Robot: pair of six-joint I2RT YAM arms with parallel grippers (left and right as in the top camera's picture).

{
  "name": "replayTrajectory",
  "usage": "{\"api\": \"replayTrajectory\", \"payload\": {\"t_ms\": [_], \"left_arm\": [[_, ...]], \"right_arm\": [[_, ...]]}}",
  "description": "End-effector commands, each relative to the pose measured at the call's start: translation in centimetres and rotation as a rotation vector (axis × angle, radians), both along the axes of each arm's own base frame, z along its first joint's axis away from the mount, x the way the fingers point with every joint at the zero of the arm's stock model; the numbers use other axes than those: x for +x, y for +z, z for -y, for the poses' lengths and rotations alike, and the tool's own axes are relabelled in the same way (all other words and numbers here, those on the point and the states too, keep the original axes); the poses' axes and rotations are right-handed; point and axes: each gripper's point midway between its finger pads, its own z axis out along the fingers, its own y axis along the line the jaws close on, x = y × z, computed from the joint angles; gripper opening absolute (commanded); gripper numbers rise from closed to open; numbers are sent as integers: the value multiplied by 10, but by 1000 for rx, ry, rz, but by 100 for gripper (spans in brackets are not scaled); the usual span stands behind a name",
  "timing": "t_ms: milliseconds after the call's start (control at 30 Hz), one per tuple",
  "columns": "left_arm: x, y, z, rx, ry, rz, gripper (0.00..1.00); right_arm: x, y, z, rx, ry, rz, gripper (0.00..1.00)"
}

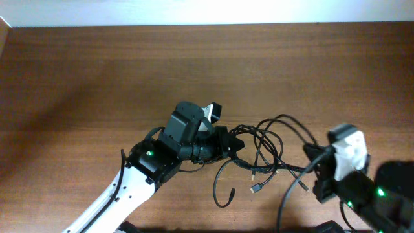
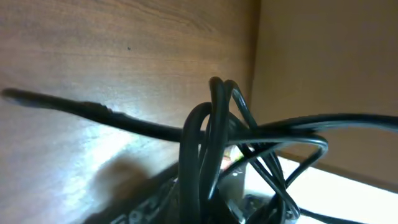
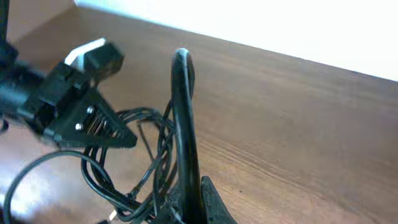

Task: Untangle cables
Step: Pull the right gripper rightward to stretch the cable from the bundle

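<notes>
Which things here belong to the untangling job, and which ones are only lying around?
For the job:
cables, tangled
left gripper and right gripper, each shut on a strand

Not for the job:
wooden table
white strip beyond its far edge

The top camera hangs high up and looks straight down on the brown surface (image 1: 97, 71). It is far off, so all the cables (image 1: 265, 145) fit in. The left wrist camera sits low and very near; cable loops fill its middle. The right wrist camera is low too and looks across the surface at the left claw (image 3: 93, 121). All three views share the cables. The top and right wrist views share the left claw.
</notes>
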Motion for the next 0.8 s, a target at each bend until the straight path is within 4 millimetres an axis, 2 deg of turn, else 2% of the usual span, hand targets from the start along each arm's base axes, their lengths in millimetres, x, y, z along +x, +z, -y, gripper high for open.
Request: {"api": "replayTrajectory", "payload": {"t_ms": [0,67,167,267,400,467,500,533,567,600,633,700,767], "left_arm": [[9,-1,-7,-13,137,-117,0],[3,1,-4,-31,107,-135,0],[-11,7,3,-68,18,-150,0],[-19,11,6,-69,-104,-40,0],[-16,12,6,-54,-144,54,0],[-8,26,12,-78,-205,231,0],[-6,39,18,-103,-269,382,0],[-7,45,20,-115,-309,452,0],[-9,50,22,-125,-355,528,0],[-12,55,24,-137,-422,639,0],[-13,56,25,-130,-446,690,0],[-13,56,24,-126,-457,712,0],[-18,58,25,-141,-492,738,0]], "right_arm": [[-6,15,44,114,-291,45,4],[-13,13,60,163,-395,36,4],[-17,0,70,202,-489,-28,4],[-25,-16,86,222,-607,-96,4],[-37,-33,95,218,-682,-171,4],[-40,-37,96,214,-688,-188,4],[-40,-37,96,212,-688,-189,22],[-40,-37,96,212,-688,-189,30],[-40,-37,96,213,-688,-188,46],[-40,-37,96,185,-671,-183,77],[-40,-37,95,164,-656,-180,91],[-40,-37,95,145,-639,-177,99],[-38,-35,89,103,-572,-165,99]]}}
